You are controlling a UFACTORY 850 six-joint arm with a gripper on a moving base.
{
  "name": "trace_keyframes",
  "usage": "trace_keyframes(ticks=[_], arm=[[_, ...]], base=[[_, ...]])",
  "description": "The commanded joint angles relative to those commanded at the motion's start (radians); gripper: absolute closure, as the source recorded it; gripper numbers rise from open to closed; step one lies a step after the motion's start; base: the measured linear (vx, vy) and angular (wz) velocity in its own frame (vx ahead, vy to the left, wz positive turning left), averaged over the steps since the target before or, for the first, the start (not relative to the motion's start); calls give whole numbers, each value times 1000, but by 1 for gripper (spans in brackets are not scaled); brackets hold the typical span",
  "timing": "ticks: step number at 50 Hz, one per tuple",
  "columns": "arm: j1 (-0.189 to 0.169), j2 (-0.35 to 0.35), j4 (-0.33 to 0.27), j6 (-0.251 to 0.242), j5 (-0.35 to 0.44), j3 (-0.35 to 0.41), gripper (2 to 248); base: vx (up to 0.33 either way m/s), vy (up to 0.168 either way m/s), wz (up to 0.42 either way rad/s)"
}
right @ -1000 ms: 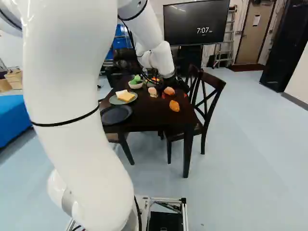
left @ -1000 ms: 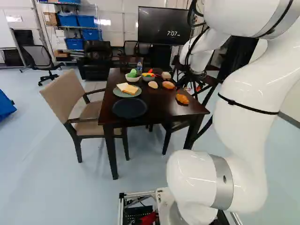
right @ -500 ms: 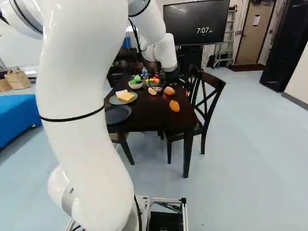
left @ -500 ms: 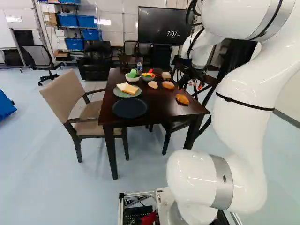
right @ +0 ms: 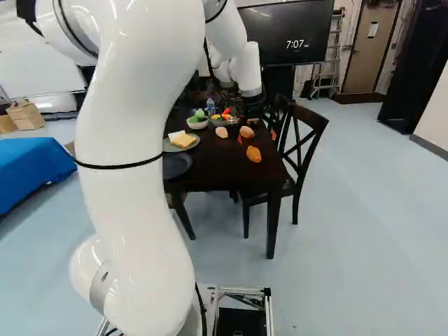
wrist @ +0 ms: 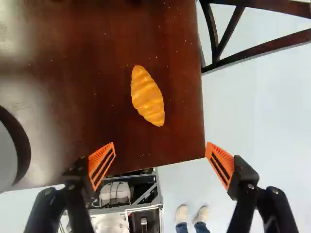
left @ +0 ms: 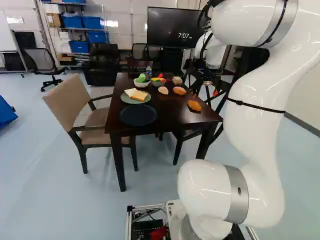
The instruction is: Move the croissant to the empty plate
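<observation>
Nearest us, the smooth white arm (left: 257, 150) rose over the silver metal frame of its base, and in the right base view it cut across the left side of the dark round plate (left: 138, 115). The left base view showed that plate whole and bare on the dark brown wooden desk (left: 170, 117); the wrist view caught only part of its edge. To its left there, we saw a beige upholstered chair (left: 70, 102).

The orange-brown ridged croissant (wrist: 147, 96) lay on the desk, near its corner, well apart from the plate. Above hung the black two-fingered claw (right: 257, 137); in the wrist view we saw its orange pads (wrist: 221, 162) spread wide apart, with nothing between them and the croissant ahead of them.

Beyond the dark plate, a green plate (left: 128, 101) held bread and a yellow slice, and farther on stood a pale bowl (left: 141, 84) with green food. The right base view gave us a dark cross-backed chair (right: 313, 117), with a ladder (right: 334, 70) far behind; only the left one showed blue bins (left: 72, 21) on shelves.
</observation>
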Motion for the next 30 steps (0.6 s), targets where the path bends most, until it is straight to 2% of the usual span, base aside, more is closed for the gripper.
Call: trace_keyframes(ticks=[16,30], arm=[[1,-107,0,0,-4,-96,3],[4,-154,0,0,-4,-116,3]], base=[[0,0,0],[0,0,0]])
